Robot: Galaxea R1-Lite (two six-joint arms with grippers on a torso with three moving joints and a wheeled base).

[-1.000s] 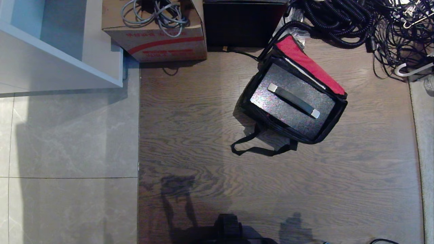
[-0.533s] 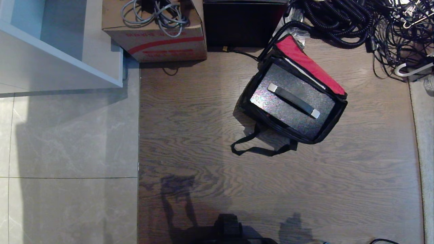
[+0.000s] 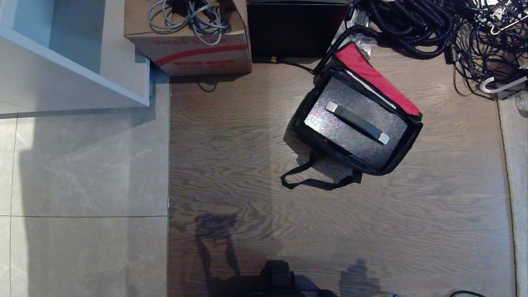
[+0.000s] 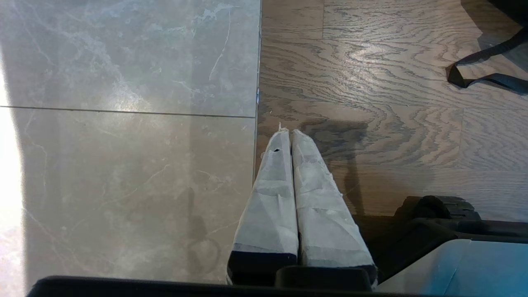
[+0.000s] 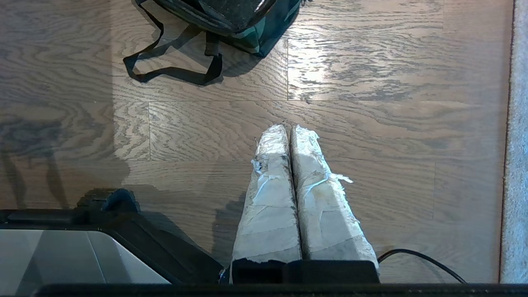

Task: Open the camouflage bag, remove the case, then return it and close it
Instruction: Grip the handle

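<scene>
The left gripper [image 4: 291, 134] and right gripper [image 5: 288, 128] are both closed, holding nothing, low over the floor [image 3: 231, 165] near the robot. Far off on the right sits the camouflage bag [image 3: 406, 144], lid open, with the case [image 3: 330, 128] inside. Next, grab the case's handle [image 3: 357, 122] in the middle and lift straight up.

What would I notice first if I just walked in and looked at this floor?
Probably the open bag on the wooden floor, its red lid flipped back. Inside sits a sparkly grey case with a black handle. Behind it a big tangle of black cables fills the far right corner, near a cardboard box.
</scene>
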